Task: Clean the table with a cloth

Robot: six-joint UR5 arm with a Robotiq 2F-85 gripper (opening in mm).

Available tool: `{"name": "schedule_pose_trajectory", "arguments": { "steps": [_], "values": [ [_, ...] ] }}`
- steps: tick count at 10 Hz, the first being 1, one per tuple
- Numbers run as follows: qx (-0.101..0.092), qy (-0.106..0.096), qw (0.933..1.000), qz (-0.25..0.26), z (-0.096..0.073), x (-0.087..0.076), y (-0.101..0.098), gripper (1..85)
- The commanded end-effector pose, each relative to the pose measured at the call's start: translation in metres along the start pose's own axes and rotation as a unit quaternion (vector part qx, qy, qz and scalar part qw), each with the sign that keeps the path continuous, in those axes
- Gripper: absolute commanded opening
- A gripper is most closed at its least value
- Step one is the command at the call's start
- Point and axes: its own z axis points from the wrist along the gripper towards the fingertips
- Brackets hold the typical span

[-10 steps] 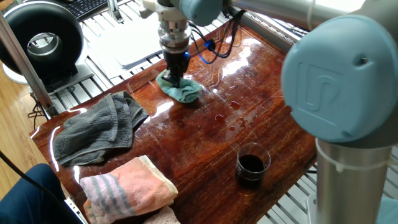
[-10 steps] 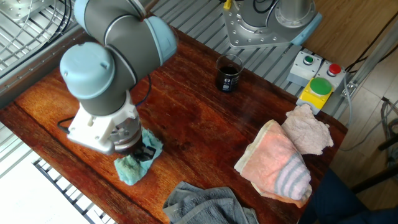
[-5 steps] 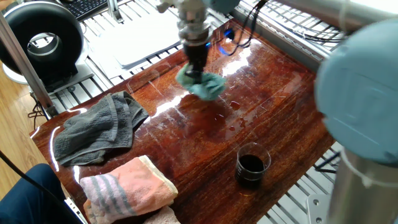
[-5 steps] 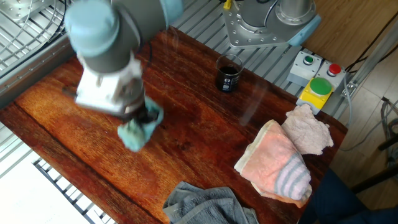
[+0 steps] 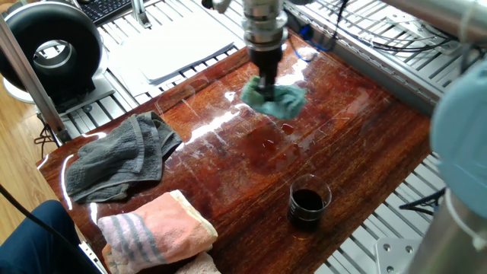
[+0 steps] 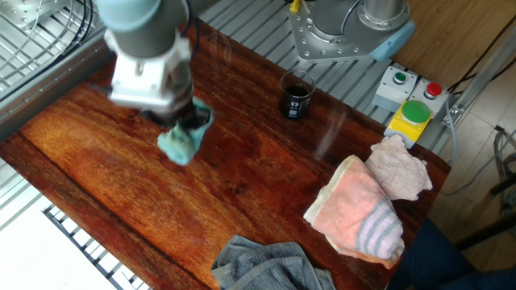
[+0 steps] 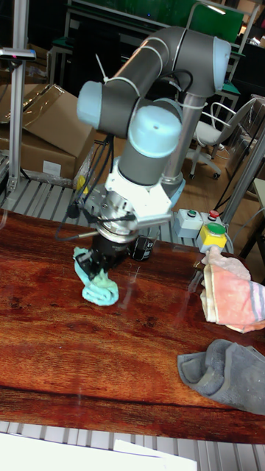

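The teal-green cloth (image 5: 276,100) (image 6: 181,140) (image 7: 98,288) hangs bunched above the glossy reddish-brown table (image 5: 358,144) (image 6: 97,193) (image 7: 88,353). My gripper (image 5: 262,90) (image 6: 187,127) (image 7: 93,269) points straight down, shut on the cloth and holding it above the wood. In one fixed view the cloth hangs over the far middle of the tabletop. The fingertips are buried in the fabric.
A glass of dark liquid (image 5: 308,202) (image 6: 296,94) stands on the table. A dark grey towel (image 5: 118,156) (image 6: 270,262) (image 7: 224,372) and a pink striped towel (image 5: 156,228) (image 6: 359,213) (image 7: 234,294) lie at one end. A button box (image 6: 409,109) sits beside the table. A white board (image 5: 179,46) lies beyond the far edge.
My gripper has lifted the cloth and carried it over the tabletop, rightward in one fixed view and away from the near edge in the other. The towels and glass have stayed put.
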Motion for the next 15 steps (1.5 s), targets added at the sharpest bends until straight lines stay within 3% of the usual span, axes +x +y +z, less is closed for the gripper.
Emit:
{"name": "schedule_pose_trajectory", "arguments": {
  "steps": [1, 3, 4, 5, 7, 8, 15],
  "values": [
    [-0.014, -0.01, 0.9994, -0.029, 0.017, 0.02, 0.005, 1.3],
    [-0.012, -0.032, 0.997, -0.069, 0.036, 0.012, -0.009, 1.3],
    [-0.025, -0.04, 0.9962, -0.074, 0.043, 0.01, -0.007, 1.3],
    [-0.021, -0.032, 0.9966, -0.073, 0.043, 0.015, -0.01, 1.3],
    [-0.031, -0.018, 0.9978, -0.056, 0.038, 0.016, -0.005, 1.3],
    [-0.02, -0.008, 0.9981, -0.057, 0.029, 0.012, -0.012, 1.3],
    [-0.024, -0.008, 0.9991, -0.035, 0.024, 0.007, -0.01, 1.3]
  ]
}}
